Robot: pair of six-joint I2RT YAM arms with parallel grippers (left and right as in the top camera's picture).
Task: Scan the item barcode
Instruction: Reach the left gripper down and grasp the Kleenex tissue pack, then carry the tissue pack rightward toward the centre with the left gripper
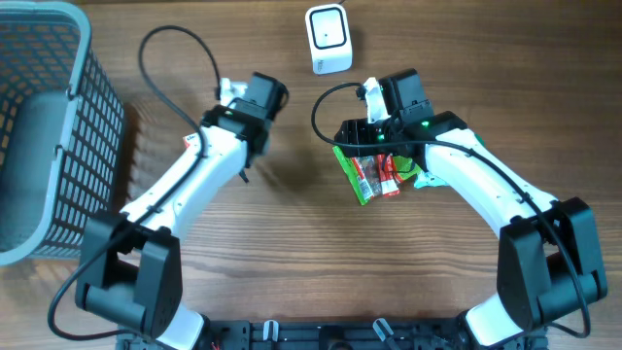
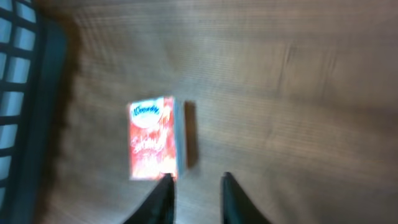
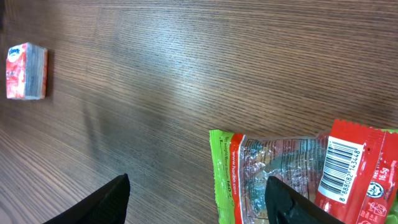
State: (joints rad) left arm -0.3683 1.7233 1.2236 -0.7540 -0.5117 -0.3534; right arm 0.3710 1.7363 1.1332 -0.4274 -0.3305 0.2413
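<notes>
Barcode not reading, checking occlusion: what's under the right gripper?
A green snack bag with a red packet on top lies on the table. The right wrist view shows one barcode facing up. Overhead, the right gripper covers the bag's top edge.

Item: clear bag with green edging, spread flat, printed side up, right of centre.
On top: red sachet lying on the bag.
Barcode: black bars on a white panel on the sachet, facing up, slightly tilted.
Scanner: white rounded unit, at the far side, well apart from the bag.
Second item: small red-and-white carton, flat on the desk.
</notes>
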